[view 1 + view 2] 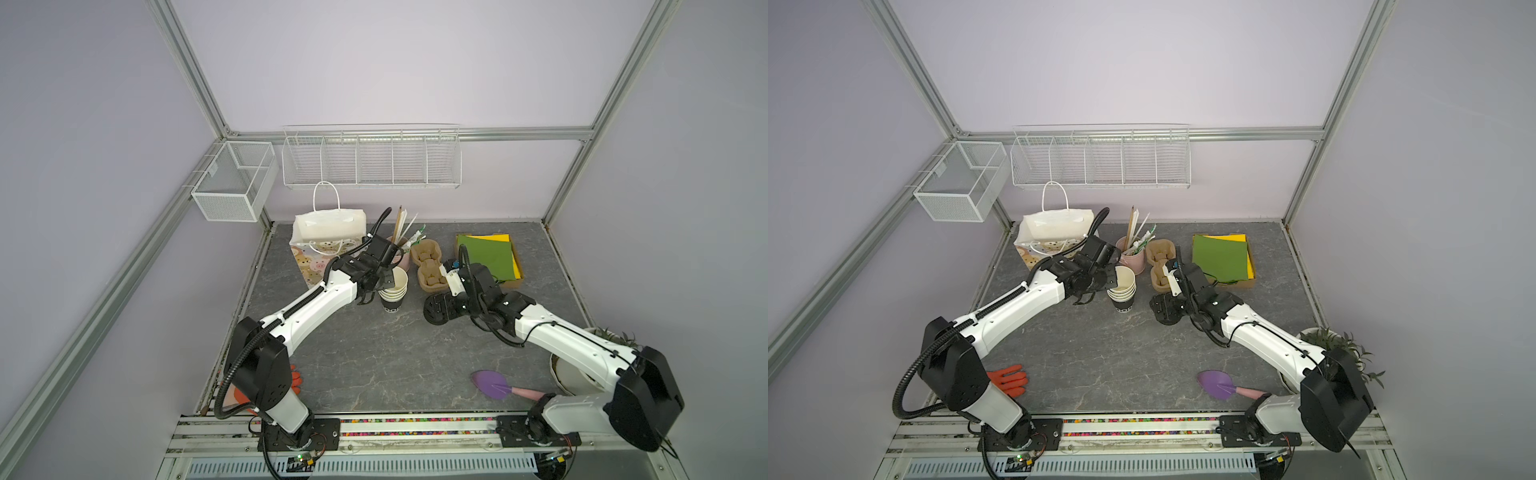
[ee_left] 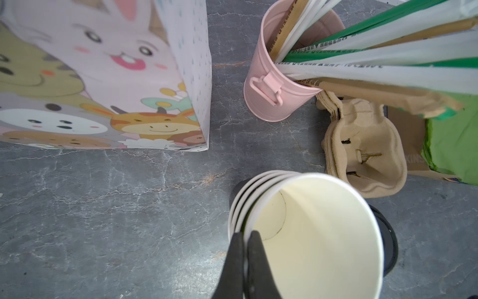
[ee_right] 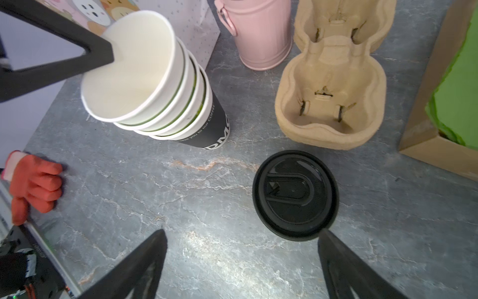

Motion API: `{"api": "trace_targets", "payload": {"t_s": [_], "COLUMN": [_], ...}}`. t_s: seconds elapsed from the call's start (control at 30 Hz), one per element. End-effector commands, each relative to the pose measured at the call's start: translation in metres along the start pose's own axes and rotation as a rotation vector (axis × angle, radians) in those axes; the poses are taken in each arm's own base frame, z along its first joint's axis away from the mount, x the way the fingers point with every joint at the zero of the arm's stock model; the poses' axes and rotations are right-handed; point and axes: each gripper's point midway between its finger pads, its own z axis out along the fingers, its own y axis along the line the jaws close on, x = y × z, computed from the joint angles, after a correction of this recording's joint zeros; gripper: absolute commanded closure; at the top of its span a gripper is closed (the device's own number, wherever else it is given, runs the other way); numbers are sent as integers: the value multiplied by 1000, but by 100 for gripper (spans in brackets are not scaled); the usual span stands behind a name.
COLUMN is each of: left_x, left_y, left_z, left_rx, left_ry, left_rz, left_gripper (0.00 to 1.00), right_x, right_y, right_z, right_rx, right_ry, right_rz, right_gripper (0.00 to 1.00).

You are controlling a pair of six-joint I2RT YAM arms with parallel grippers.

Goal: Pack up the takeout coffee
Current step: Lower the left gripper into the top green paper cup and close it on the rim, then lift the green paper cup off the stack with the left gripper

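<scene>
A stack of paper cups (image 1: 392, 299) (image 1: 1123, 297) with cream insides stands mid-table; thin green slivers show between the nested rims and the lowest cup is black-sided (image 3: 212, 124). My left gripper (image 1: 388, 283) (image 2: 245, 234) is shut on the near rim of the top cup (image 2: 310, 233) (image 3: 134, 70), one finger inside and one outside; that cup sits tilted. A black round lid (image 3: 294, 194) lies flat on the table. My right gripper (image 1: 436, 309) (image 3: 241, 233) hangs open well above the table beside the lid, holding nothing. The takeout coffee, as a lidded cup, is out of view.
A cartoon-animal paper bag (image 1: 328, 232) (image 2: 103, 77) stands behind the left gripper. The pink cup of straws (image 2: 271, 90), a moulded cardboard carrier (image 3: 331, 90) and a box of green sheets (image 1: 490, 253) sit behind the stack. An orange glove (image 1: 1009, 380), purple trowel (image 1: 494, 384) and plant pot (image 1: 1337, 345) lie nearer.
</scene>
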Motion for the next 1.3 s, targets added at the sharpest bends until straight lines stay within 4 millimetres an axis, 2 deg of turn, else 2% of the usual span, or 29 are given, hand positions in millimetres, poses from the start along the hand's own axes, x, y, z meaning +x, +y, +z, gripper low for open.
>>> {"api": "trace_targets", "payload": {"t_s": [0.0, 0.4, 0.57, 0.8, 1.27], "left_x": [-9, -27, -40, -49, -74], "left_y": [-5, -14, -12, -9, -12], "left_z": [-14, -27, -34, -26, -23], "left_rx": [37, 135, 120, 101, 70], "left_ry": [-50, -170, -215, -224, -272], "left_rz": [-31, -105, -99, -91, -60], "left_gripper": [100, 100, 100, 100, 100], "right_x": [-9, -20, -18, -12, -2], "right_y": [20, 33, 30, 28, 18], "right_z": [4, 10, 14, 19, 28], "right_rx": [-98, -178, -154, -145, -96], "right_ry": [-9, -35, -29, -15, 0], "right_rz": [42, 160, 166, 171, 171], "right_gripper": [6, 6, 5, 4, 4]}}
